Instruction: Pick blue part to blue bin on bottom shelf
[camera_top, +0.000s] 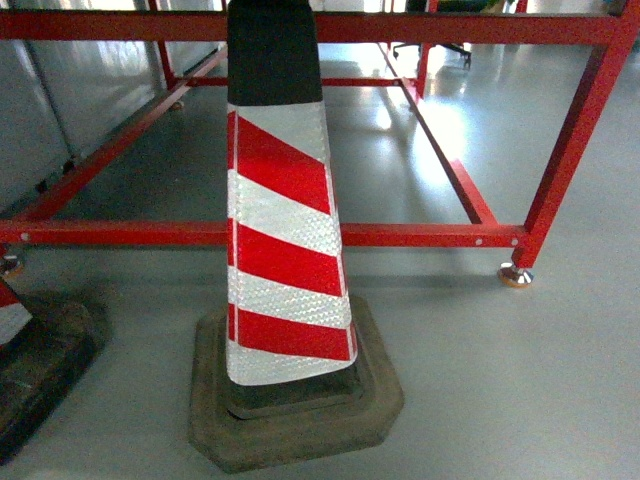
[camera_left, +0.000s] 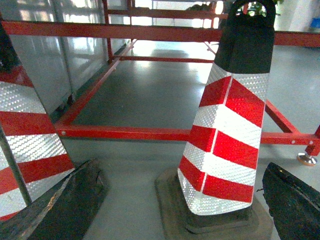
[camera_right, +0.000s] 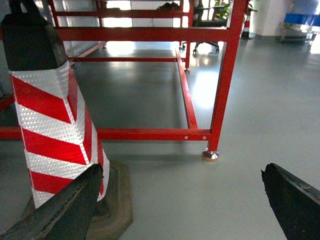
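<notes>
Jaws apart before striped cone (camera_top: 285, 250)

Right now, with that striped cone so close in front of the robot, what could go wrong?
1. Driving forward could knock the red-and-white traffic cone; it stands directly ahead, its base near the robot.
2. The low rail of the red frame behind it blocks a wheeled base.
3. A second cone stands to the left, so turning could clip it. No blue part or bin shows nearby yet.

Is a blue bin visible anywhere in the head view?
No; the head view shows only a striped traffic cone, a red metal frame and grey floor, no bin.
</notes>
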